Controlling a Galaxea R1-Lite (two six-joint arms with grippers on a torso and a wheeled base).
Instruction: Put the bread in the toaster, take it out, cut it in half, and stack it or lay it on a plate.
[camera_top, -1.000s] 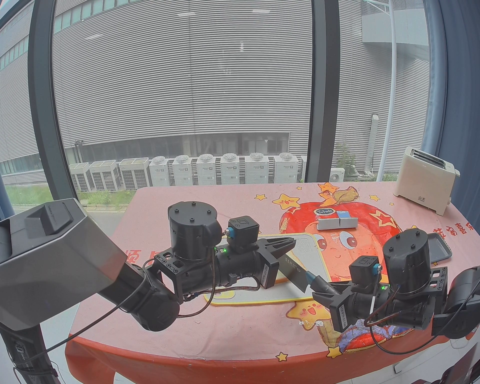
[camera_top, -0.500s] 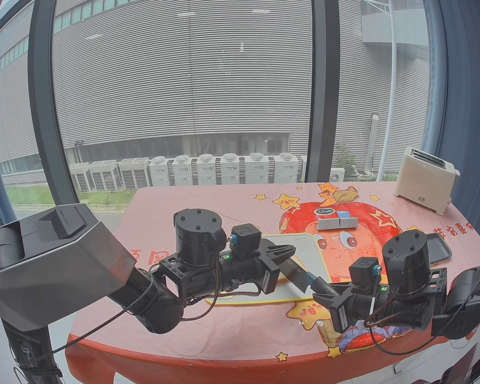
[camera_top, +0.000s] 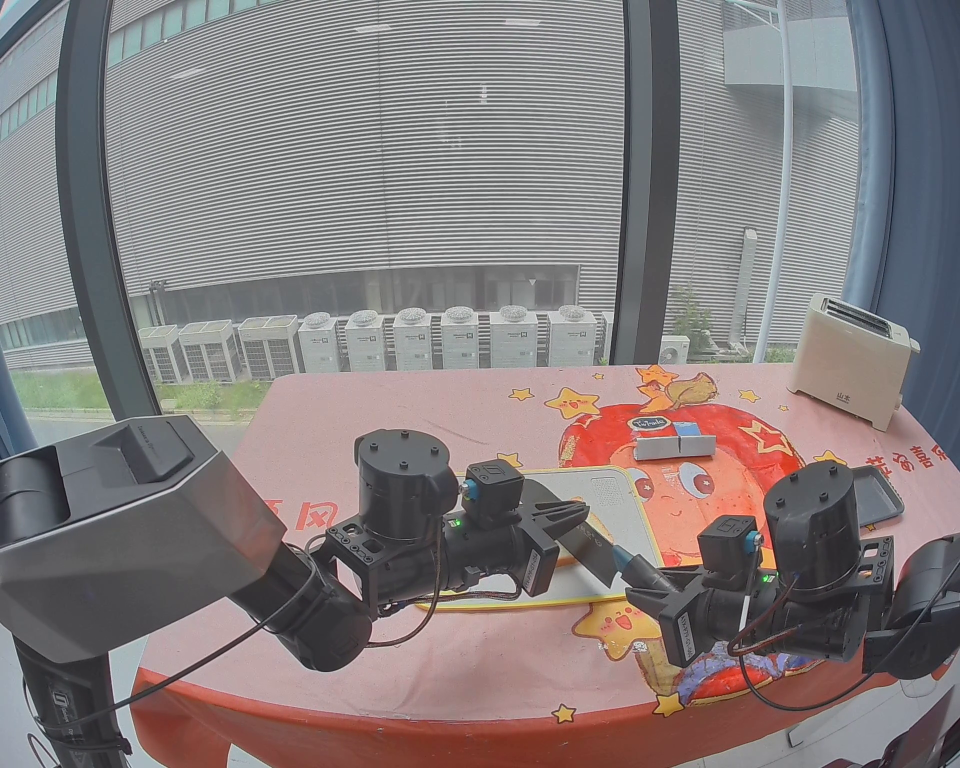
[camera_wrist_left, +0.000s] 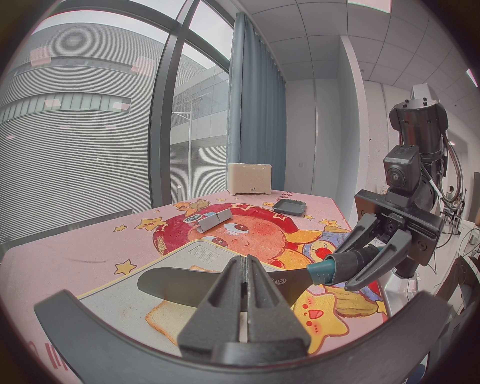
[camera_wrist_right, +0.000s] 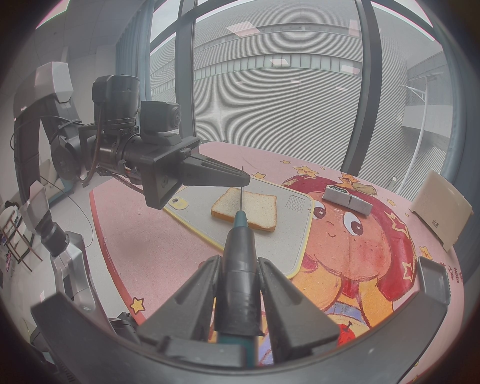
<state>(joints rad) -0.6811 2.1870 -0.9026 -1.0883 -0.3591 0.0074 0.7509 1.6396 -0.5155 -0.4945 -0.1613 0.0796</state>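
Note:
A slice of bread (camera_wrist_right: 245, 207) lies flat on the cutting board (camera_wrist_right: 295, 235), near its middle. My right gripper (camera_wrist_right: 239, 260) is shut on the knife (camera_wrist_right: 239, 235), whose dark blade (camera_wrist_left: 190, 285) is held edge-down just above the slice. Above the bread's near-left side is my left gripper (camera_top: 575, 515), fingers shut with nothing between them; it hovers close over the slice (camera_wrist_left: 170, 315). In the left wrist view my right gripper (camera_wrist_left: 350, 267) clasps the teal-collared handle. The cream toaster (camera_top: 850, 360) stands at the far right corner. A dark plate (camera_top: 878, 495) lies in front of it.
A grey block with a blue piece (camera_top: 675, 440) lies beyond the board on the printed tablecloth. The window runs along the table's far edge. Bare cloth stretches left of the board and along the front edge.
My left gripper has come straight down, staying shut. The right gripper and knife have hardly moved.

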